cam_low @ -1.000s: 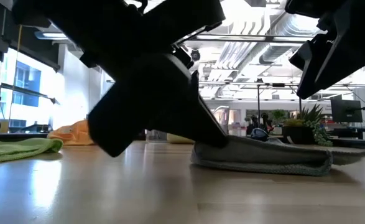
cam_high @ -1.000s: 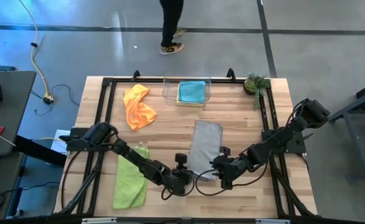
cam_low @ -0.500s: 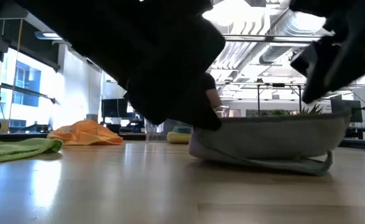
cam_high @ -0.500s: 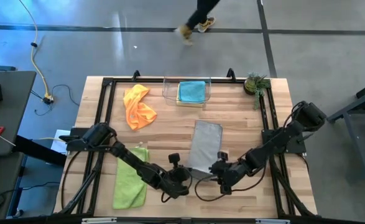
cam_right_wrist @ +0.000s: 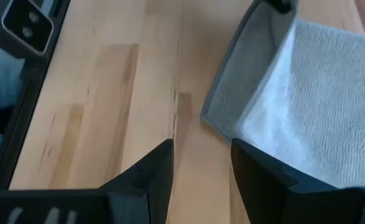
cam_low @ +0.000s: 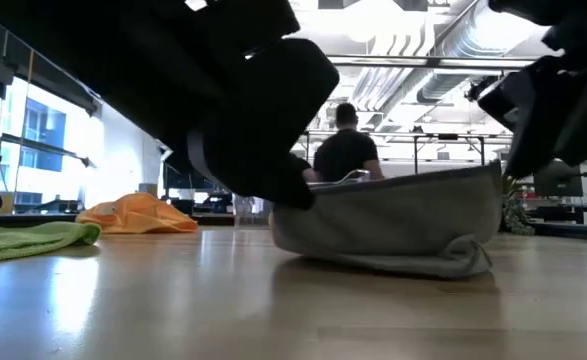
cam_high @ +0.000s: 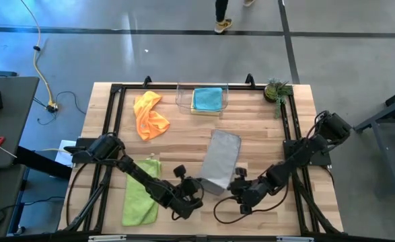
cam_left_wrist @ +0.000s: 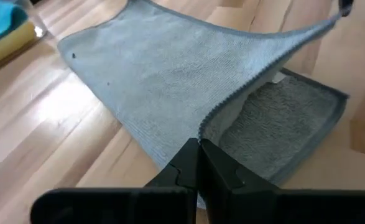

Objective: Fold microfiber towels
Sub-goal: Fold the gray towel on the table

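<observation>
Left claw [cam_high: 196, 190] is clamped tight on the near edge of the grey towel [cam_high: 221, 158], pinching one layer and lifting it off the counter [cam_high: 251, 114]; the left wrist view shows the hem raised above the layer beneath, so this reads as the edge being straightened and laid back down in place. Right claw [cam_high: 239, 190] sits just beside the same near edge, fingers parted, and in its own wrist view nothing lies between them (the towel's corner is beside one finger, contact unclear); I judge it is placed to catch the other corner so the edge lies straight. Grey towel lies between the bin and both claws, already doubled lengthwise. Bin holds a teal towel [cam_high: 207, 98] over something yellow, likely another towel. Orange towel [cam_high: 149, 115] is crumpled beside the bin; lime green towel [cam_high: 140, 192] lies flat, well away from the bin, under the left arm.
</observation>
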Action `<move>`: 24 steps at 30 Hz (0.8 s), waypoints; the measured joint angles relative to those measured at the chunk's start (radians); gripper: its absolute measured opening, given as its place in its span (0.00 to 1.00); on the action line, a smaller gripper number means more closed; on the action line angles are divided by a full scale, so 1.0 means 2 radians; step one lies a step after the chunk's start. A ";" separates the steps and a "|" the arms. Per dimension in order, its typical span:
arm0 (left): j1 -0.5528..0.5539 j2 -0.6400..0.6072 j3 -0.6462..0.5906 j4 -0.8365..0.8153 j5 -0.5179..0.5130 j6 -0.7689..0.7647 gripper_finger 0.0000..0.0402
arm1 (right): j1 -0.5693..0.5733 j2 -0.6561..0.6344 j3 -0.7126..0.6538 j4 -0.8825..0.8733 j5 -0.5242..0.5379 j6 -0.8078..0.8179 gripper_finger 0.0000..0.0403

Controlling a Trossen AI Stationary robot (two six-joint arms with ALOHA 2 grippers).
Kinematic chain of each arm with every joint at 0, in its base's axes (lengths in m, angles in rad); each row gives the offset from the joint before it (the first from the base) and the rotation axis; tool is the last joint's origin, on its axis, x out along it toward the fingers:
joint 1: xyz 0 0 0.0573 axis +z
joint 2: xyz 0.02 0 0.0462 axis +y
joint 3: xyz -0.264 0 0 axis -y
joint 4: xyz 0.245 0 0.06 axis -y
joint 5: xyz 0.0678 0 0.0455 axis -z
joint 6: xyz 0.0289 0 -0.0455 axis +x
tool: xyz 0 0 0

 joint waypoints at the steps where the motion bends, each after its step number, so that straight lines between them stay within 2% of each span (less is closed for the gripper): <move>1: -0.001 0.000 0.000 -0.002 0.000 -0.007 0.00 | -0.001 0.000 0.000 0.003 0.000 -0.005 0.38; 6: 0.000 0.000 0.000 -0.041 0.030 -0.048 0.02 | -0.002 0.000 0.000 0.003 -0.002 -0.009 0.38; 8: 0.001 0.000 0.000 -0.047 0.054 -0.039 0.05 | -0.002 0.000 0.000 0.003 -0.006 -0.009 0.38; 12: 0.001 -0.011 0.000 -0.048 0.097 0.000 0.16 | -0.002 0.000 0.000 0.002 -0.006 -0.008 0.38; 18: -0.001 -0.045 0.000 -0.067 0.113 0.041 0.31 | -0.002 0.000 0.000 0.012 -0.006 -0.007 0.38; 21: -0.004 -0.057 -0.003 -0.097 0.114 0.045 0.31 | -0.002 0.000 0.000 0.018 -0.006 -0.007 0.38; 24: -0.007 -0.072 -0.033 -0.097 0.122 0.052 0.25 | -0.002 0.000 0.000 0.021 0.000 -0.009 0.38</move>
